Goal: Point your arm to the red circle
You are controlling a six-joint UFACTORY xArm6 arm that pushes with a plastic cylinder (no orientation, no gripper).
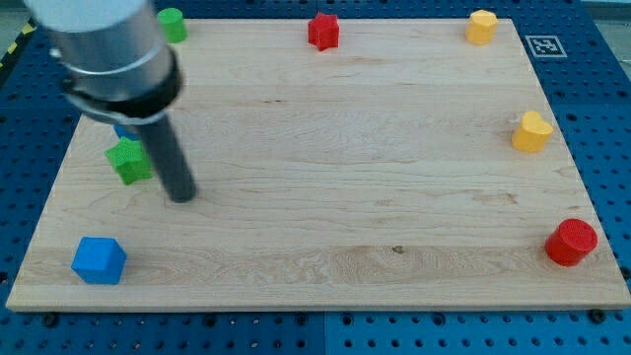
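Note:
The red circle (572, 242) is a short red cylinder at the view's lower right, near the board's right edge. My tip (181, 197) rests on the board at the view's left, far from the red circle. It stands just right of a green star block (127, 159). A small blue piece (122, 130) shows behind the rod; its shape is hidden.
A blue cube (99, 260) lies at the lower left. A green block (173, 24) and a red star block (323, 31) sit along the top edge. A yellow block (481, 27) is at the top right, and a yellow heart block (530, 132) is at the right edge. The wooden board (345, 177) lies on a blue pegboard.

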